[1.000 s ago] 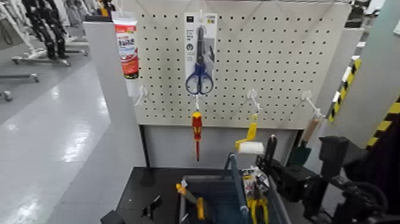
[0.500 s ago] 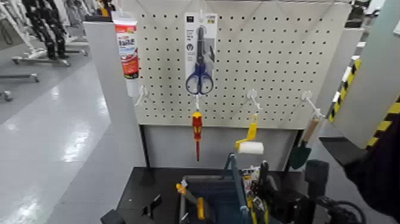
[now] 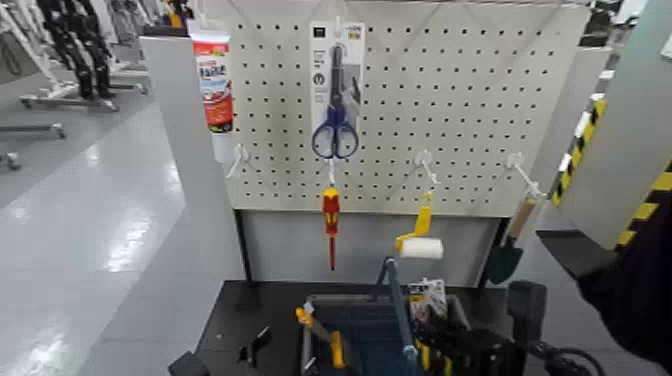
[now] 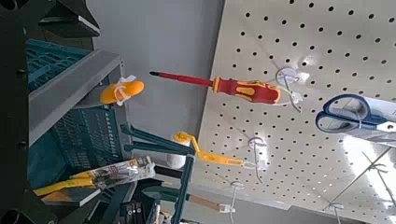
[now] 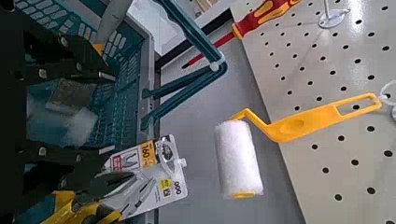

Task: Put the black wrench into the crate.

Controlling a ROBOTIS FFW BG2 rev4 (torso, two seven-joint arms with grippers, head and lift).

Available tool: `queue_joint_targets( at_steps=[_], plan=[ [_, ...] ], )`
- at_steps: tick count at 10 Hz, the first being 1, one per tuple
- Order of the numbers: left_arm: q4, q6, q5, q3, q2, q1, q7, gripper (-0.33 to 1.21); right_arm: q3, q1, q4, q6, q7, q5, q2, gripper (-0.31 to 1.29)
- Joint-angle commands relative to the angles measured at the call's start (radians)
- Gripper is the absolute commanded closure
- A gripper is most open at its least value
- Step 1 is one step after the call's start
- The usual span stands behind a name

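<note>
Crate (image 3: 365, 330): blue-grey, bottom centre of head view, upright blue handle (image 3: 392, 290) in the middle; sits on a dark table (image 3: 235, 320) below the pegboard (image 3: 450, 100).
Black wrench: not identifiable in any view; possibly inside the right gripper's dark mass, can't confirm.
Right gripper (image 3: 470, 350): low over the crate's right compartment; fingers partly open and opening, any load not readable.
Left gripper (image 3: 190, 365): parked at the table's lower-left edge, fingers not visible.
Crate contents: packaged yellow-handled pliers (image 5: 131, 191) in the right compartment, yellow-handled tool (image 3: 320, 335) in the left.
Pegboard: scissors (image 3: 335, 95), red-and-yellow screwdriver (image 3: 330, 222), paint roller (image 5: 238, 159) hanging.
</note>
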Motion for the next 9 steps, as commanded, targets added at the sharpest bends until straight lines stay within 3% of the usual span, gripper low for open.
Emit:
queue_joint_targets(
  at_steps=[1, 5, 7, 9],
  plan=[
    [0.000, 0.000, 0.000, 0.000, -0.001, 0.000, 0.000, 0.11, -0.002, 0.001, 0.003, -0.036, 0.021, 0.003, -0.001, 0.02],
    [0.000, -0.001, 0.002, 0.001, -0.001, 0.002, -0.005, 0.11, 0.000, 0.021, 0.000, -0.136, 0.040, 0.023, -0.001, 0.02],
    [0.000, 0.000, 0.002, 0.001, -0.003, 0.002, -0.005, 0.10, 0.006, 0.064, 0.002, -0.271, 0.040, 0.061, -0.003, 0.04],
    [-0.002, -0.001, 0.002, 0.005, -0.003, 0.003, -0.006, 0.10, 0.017, 0.150, -0.007, -0.444, -0.035, 0.079, -0.001, 0.03]
  ],
)
